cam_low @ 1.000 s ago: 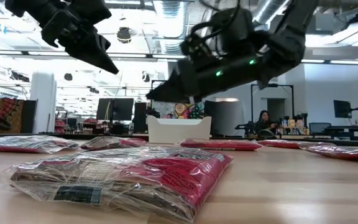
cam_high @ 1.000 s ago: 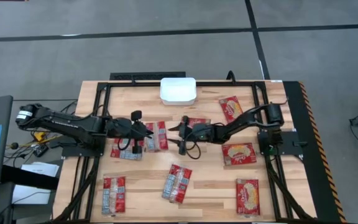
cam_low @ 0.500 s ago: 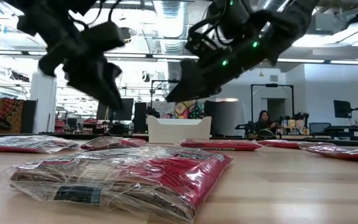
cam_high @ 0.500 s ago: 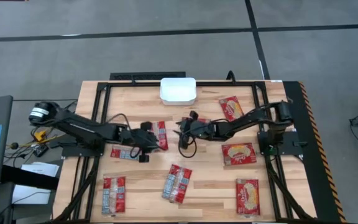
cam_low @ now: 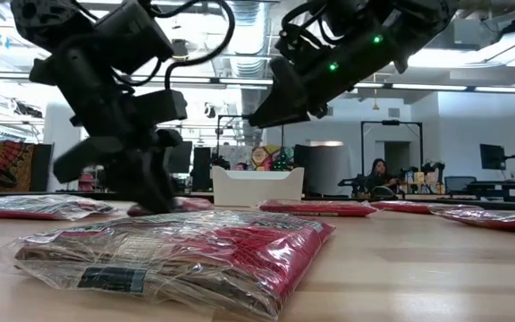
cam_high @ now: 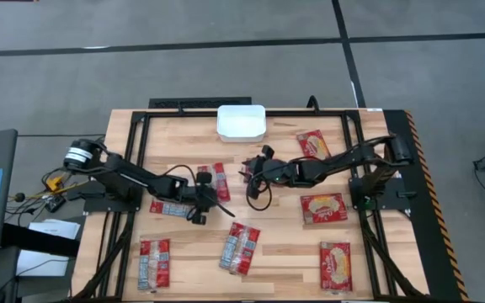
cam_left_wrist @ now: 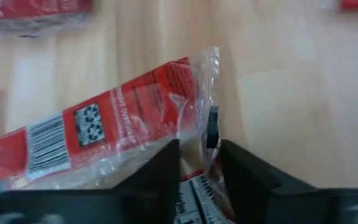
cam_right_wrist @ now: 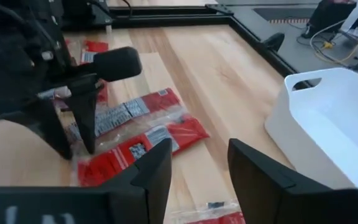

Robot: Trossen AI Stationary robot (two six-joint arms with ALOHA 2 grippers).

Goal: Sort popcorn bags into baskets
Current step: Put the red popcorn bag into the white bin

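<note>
Several red popcorn bags lie flat on the wooden table. My left gripper (cam_high: 210, 204) (cam_low: 150, 199) is down at table height, open by a narrow gap. Its fingers stand on either side of the clear sealed end (cam_left_wrist: 211, 93) of a red-and-whitish bag (cam_high: 215, 180) (cam_left_wrist: 104, 124); whether they touch it, I cannot tell. A second bag (cam_high: 171, 207) lies partly under that arm. My right gripper (cam_high: 247, 171) (cam_low: 256, 118) (cam_right_wrist: 201, 149) hangs open and empty above the table, near another bag (cam_high: 269, 165). The white basket (cam_high: 241, 122) (cam_right_wrist: 328, 118) sits at the far edge.
More bags lie near the table's near edge (cam_high: 154, 263) (cam_high: 240, 248) (cam_high: 335, 265) and on its right side (cam_high: 314, 145) (cam_high: 322, 208). One bag (cam_low: 177, 255) fills the foreground of the low view. A black frame (cam_high: 343, 118) borders the table. A person sits far back in the room (cam_low: 378, 174).
My left gripper has dropped from mid-air down to the bag at table height. My right gripper has risen a little and drawn slightly toward the far edge. No bag has moved.
</note>
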